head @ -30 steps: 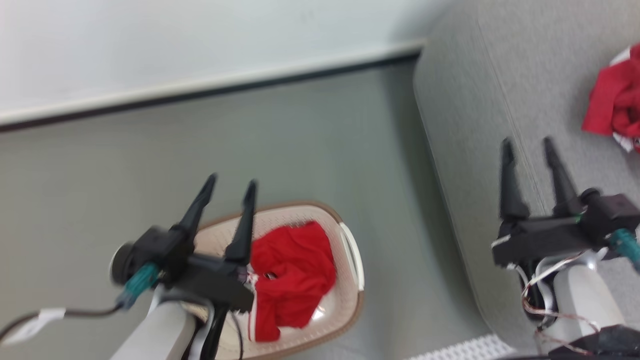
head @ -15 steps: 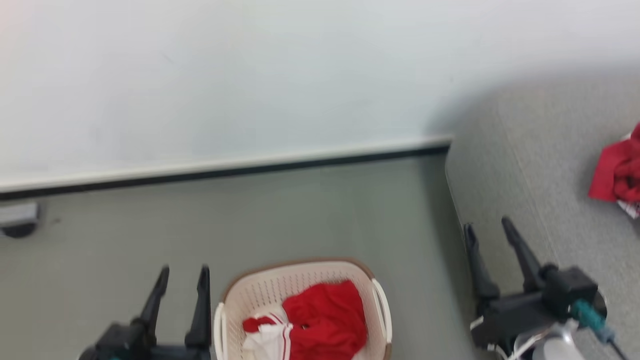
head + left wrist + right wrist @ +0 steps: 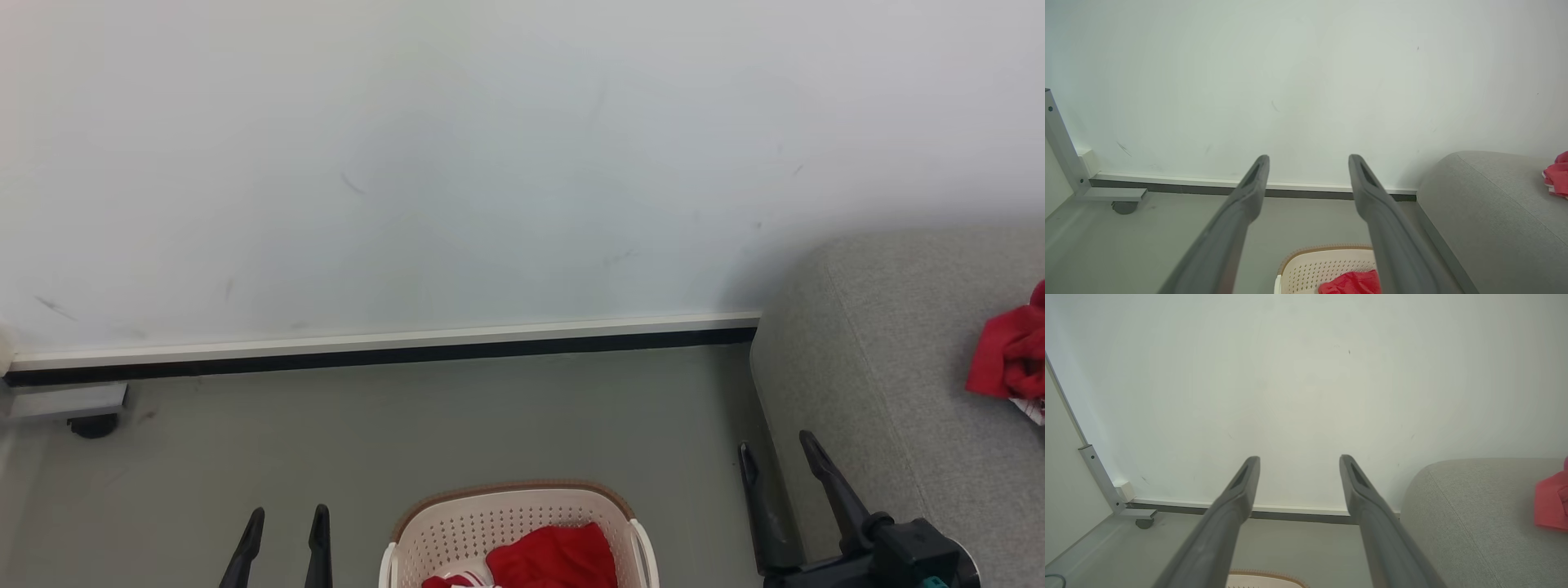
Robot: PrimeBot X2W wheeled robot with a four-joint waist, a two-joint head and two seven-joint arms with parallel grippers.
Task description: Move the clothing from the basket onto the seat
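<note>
The cream basket [image 3: 457, 531] with a brown rim sits on the floor at the bottom centre of the head view, red clothing [image 3: 555, 559] with white trim inside it. Another red garment [image 3: 1008, 359] lies on the grey seat [image 3: 882, 367] at the right. My left gripper [image 3: 286, 523] stands open left of the basket, nothing between its fingers. My right gripper [image 3: 775, 461] is open at the seat's left edge, empty. The left wrist view shows the open left gripper [image 3: 1308, 163], the basket [image 3: 1310, 269] with clothing [image 3: 1351, 283] and the seat [image 3: 1494, 204]. The right wrist view shows the open right gripper [image 3: 1298, 463] and the seat [image 3: 1474, 506].
A white wall with a dark skirting strip [image 3: 384, 353] stands behind the grey floor. A metal frame foot with a castor [image 3: 90, 425] sits at the far left by the wall.
The head camera has tilted up, so the wall takes more of the picture and basket and grippers sit lower. Both grippers stay open and empty.
</note>
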